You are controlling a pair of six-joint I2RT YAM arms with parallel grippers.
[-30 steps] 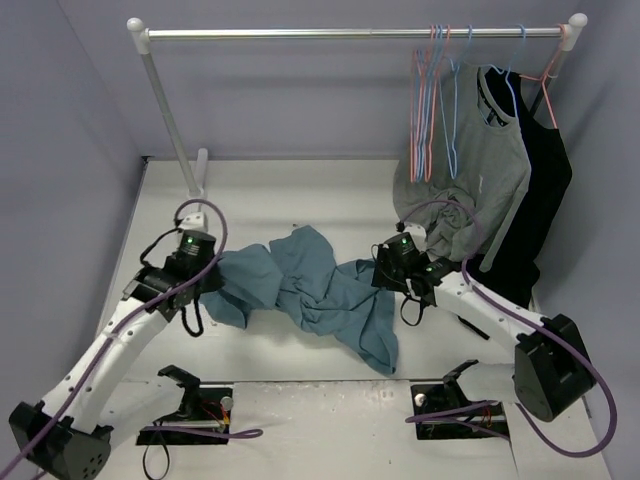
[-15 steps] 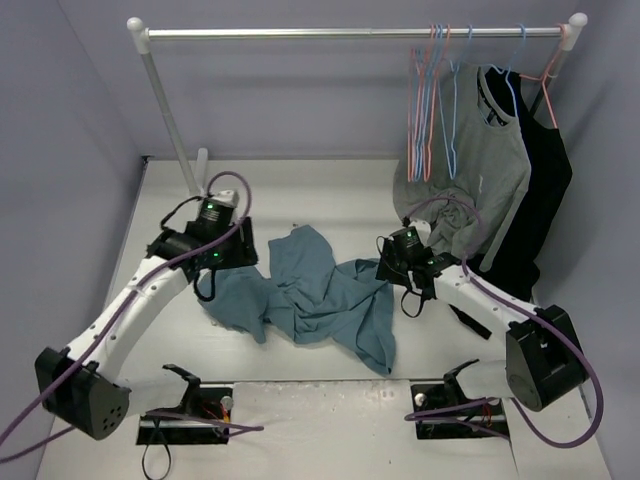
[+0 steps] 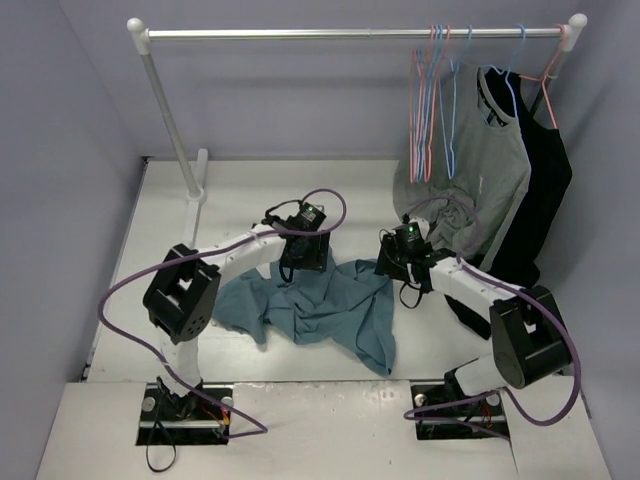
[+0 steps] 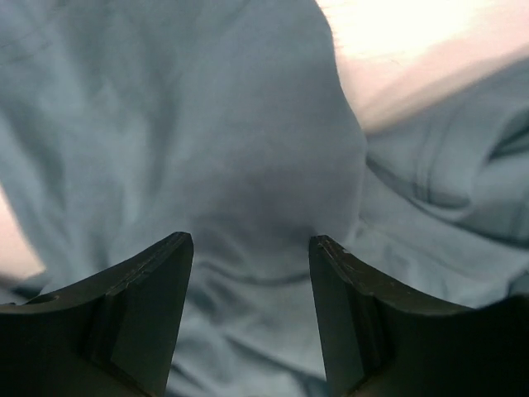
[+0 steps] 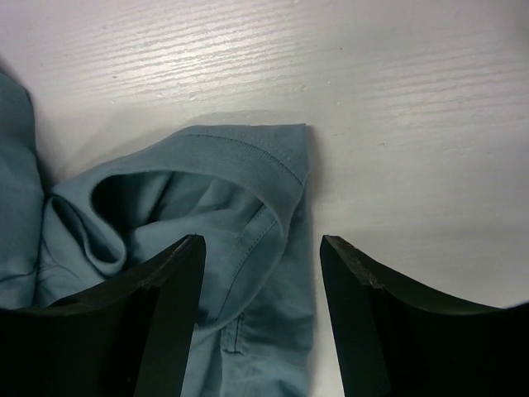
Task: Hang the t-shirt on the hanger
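The teal-blue t-shirt (image 3: 325, 305) lies crumpled on the white table (image 3: 250, 190) between the two arms. My left gripper (image 3: 305, 258) hangs over the shirt's far middle part. In the left wrist view its jaws stand open and empty (image 4: 252, 240) just above smooth shirt cloth (image 4: 207, 124). My right gripper (image 3: 396, 264) is at the shirt's far right edge. In the right wrist view it is open (image 5: 260, 240) over a folded, stitched hem of the shirt (image 5: 248, 165). The salmon-pink wire hanger (image 3: 429, 150) hangs on the rail at the back right, away from both grippers.
A clothes rail (image 3: 300, 33) spans the back, with its post (image 3: 175, 130) at the left. Light-blue wire hangers (image 3: 455, 110), a grey shirt (image 3: 480, 180) and a black garment (image 3: 545, 180) hang at its right end, close behind the right arm.
My left arm has swung from the shirt's left side to over its far middle. The shirt's left part has bunched inwards. My right gripper has shifted slightly farther back.
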